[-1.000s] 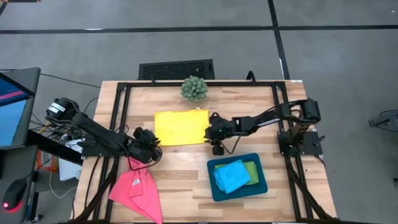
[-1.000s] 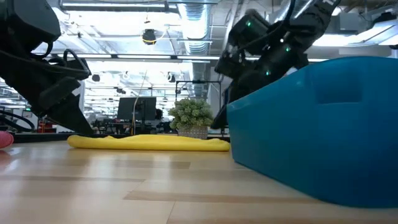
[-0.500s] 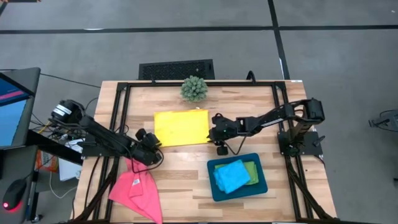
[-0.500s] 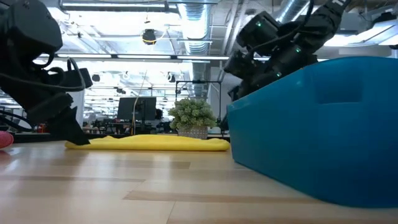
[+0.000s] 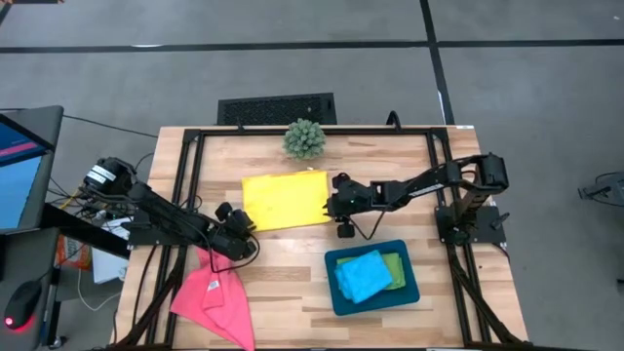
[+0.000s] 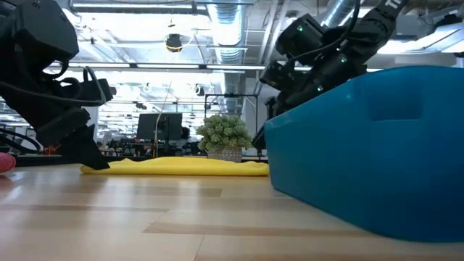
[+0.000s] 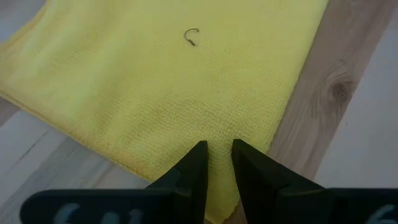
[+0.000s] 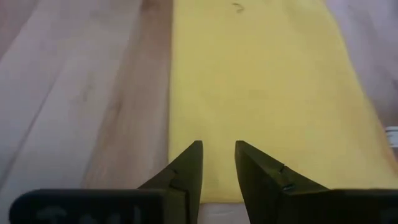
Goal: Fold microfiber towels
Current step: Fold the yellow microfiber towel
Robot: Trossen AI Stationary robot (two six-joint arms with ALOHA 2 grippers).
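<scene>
A yellow towel point(image 5: 285, 200) lies flat on the table as a rectangle, and in the low view point(image 6: 174, 166) it is a low strip. My left gripper point(image 5: 242, 226) is at its near left corner, fingers a narrow gap apart over the corner point(image 7: 217, 155). My right gripper point(image 5: 331, 203) is at the towel's right edge near the near right corner, fingers also a narrow gap apart point(image 8: 217, 155). A pink towel point(image 5: 213, 297) lies crumpled at the near left. A blue towel point(image 5: 363, 275) and a green towel point(image 5: 395, 265) lie in the teal tray point(image 5: 409, 292). My left gripper's fingertips point(image 6: 94, 161) come slanting down from the table's left at the yellow towel's near left corner point(image 7: 186, 168). I cannot tell whether they touch the cloth. The towel lies flat on the table.
A spiky green ball plant point(image 5: 304, 139) stands at the far edge behind the yellow towel. The teal tray fills the near right and blocks much of the low view point(image 6: 362, 145). Bare wood shows between the yellow towel and the tray.
My left gripper has moved toward the table's right, in to the yellow towel's near left corner, and has come lower. My right gripper has shifted slightly toward the far edge along the towel's right edge. The towel has stayed flat.
</scene>
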